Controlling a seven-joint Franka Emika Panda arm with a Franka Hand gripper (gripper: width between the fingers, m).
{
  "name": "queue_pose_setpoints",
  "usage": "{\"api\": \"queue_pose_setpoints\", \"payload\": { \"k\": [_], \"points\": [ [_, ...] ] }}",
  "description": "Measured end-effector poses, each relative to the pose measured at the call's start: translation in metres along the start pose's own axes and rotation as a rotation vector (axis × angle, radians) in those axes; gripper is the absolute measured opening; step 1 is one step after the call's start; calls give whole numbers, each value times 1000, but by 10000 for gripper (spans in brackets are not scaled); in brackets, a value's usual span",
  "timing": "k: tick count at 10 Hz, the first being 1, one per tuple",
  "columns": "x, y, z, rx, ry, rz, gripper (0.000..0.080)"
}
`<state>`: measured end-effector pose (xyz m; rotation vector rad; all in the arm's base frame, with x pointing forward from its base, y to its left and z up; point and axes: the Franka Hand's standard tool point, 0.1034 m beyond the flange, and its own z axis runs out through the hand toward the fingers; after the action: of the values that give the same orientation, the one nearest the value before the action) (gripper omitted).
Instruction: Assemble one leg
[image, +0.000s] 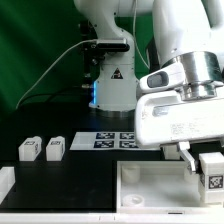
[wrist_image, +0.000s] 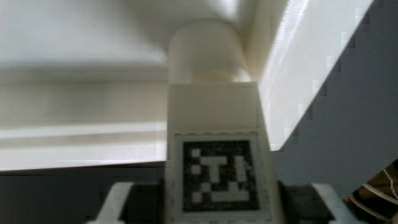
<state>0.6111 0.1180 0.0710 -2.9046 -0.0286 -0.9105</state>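
Jaws (wrist_image: 215, 203) clamp leg (wrist_image: 215, 150); leg tip hidden against panel (wrist_image: 107, 120).

Marker board (image: 112, 139) on black table (image: 90, 165), white panel (image: 150, 180) nearby.

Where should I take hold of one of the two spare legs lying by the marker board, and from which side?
Grip either spare leg across its two narrow flanks, coming straight down from above. Both lie flat with tags up, a gap between them for one finger. The gripper looks already shut on another leg, so free that first.
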Motion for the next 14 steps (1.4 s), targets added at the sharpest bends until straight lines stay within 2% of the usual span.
{"api": "queue_pose_setpoints", "payload": {
  "k": [1,2,3,4,5,6,7,8,14],
  "points": [
    [-1,-2,0,-22,2,43,293],
    [-3,-2,-1,-62,-1,107,293],
    [-3,-3,-1,-82,2,82,293],
    [-4,-1,-1,-83,-13,81,347],
    [-6,-1,0,-82,-18,82,483],
    [-6,-1,0,-82,-18,82,483],
    [-6,-1,0,-82,-18,82,617],
    [-6,-1,0,-82,-19,82,640],
    [-6,0,0,-82,-24,83,649]
  ]
}}
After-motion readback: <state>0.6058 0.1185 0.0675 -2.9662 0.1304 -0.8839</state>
